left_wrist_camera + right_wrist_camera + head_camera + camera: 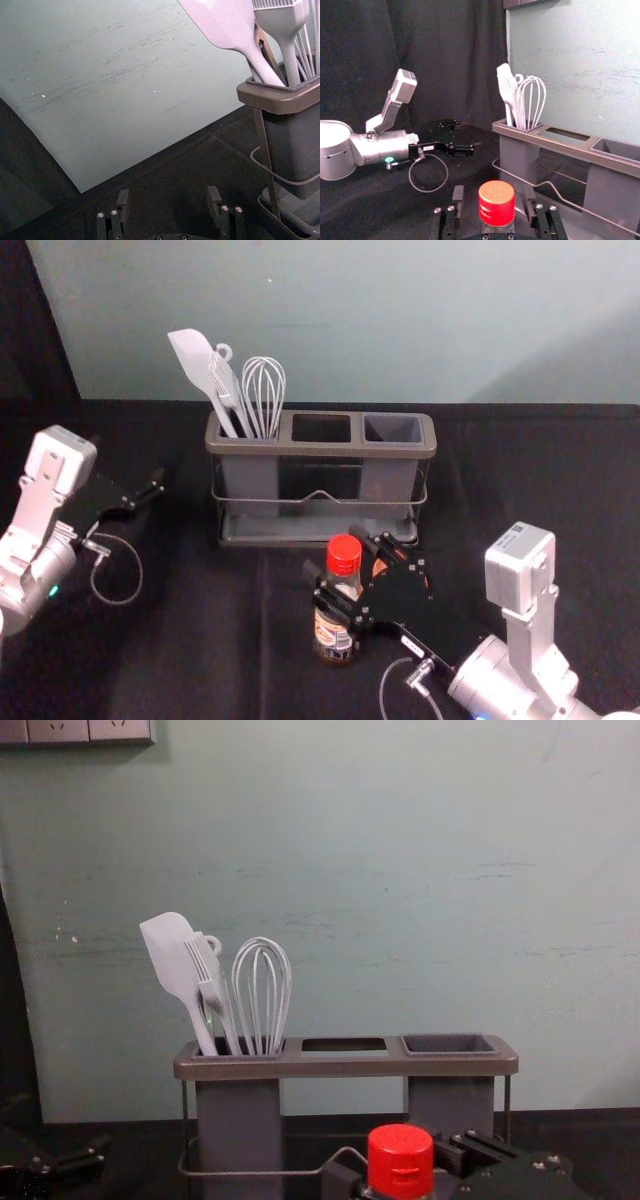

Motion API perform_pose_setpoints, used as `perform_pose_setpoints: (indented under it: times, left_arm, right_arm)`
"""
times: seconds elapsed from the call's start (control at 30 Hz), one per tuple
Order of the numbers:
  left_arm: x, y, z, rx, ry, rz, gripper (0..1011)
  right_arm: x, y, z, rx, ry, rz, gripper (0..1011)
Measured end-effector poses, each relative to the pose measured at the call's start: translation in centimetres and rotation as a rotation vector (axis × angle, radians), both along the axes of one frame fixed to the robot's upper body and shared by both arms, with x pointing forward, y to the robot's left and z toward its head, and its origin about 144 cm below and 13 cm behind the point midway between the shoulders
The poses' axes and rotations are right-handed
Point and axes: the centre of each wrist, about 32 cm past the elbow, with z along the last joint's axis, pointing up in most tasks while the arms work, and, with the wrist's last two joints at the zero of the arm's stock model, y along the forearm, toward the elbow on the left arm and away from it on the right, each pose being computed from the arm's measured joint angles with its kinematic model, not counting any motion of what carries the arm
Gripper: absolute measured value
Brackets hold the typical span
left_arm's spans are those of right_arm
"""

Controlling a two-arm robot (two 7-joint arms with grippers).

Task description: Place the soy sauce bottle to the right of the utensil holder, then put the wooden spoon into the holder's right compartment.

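Head view: R gripper (334,552) astride btl (333,636), nr holder (320,449) edge; L gripper (132,466) well L; both fingers wide.

From above, we have room to reach down into the grey right compartment (392,428) of the brown-rimmed utensil holder (280,449), and the dark middle opening (321,428) beside it is uncovered too. White utensils (205,368), a spatula and a wire whisk (264,390) among them, rise over the left compartment and block us there. In front, a thin metal rail (250,501), the red-capped bottle (333,632) and the right gripper (338,558) at it stand in our way. We can pass over black cloth (520,480) to the holder's right; the pale wall (400,330) bounds us behind.
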Motion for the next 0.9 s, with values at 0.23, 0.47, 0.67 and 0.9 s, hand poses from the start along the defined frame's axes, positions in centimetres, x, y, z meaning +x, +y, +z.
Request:
perform_pose_setpoints:
  times: [0.23,0.47,0.67,0.9]
  left_arm:
    - [0.0,0.0,0.0,0.000,0.000,0.000,1000]
    - [0.0,0.0,0.0,0.000,0.000,0.000,1000]
    - [0.0,0.0,0.0,0.000,0.000,0.000,1000]
    - [0.0,0.0,0.0,0.000,0.000,0.000,1000]
  right_arm:
    - [-0.2,-0.1,0.1,0.002,-0.005,-0.011,542]
    - [-0.4,-0.2,0.2,0.008,-0.009,-0.023,390]
    - [-0.8,-0.5,1.4,0.034,-0.037,-0.015,388]
    - [-1.3,-1.5,2.7,0.060,-0.072,-0.022,390]
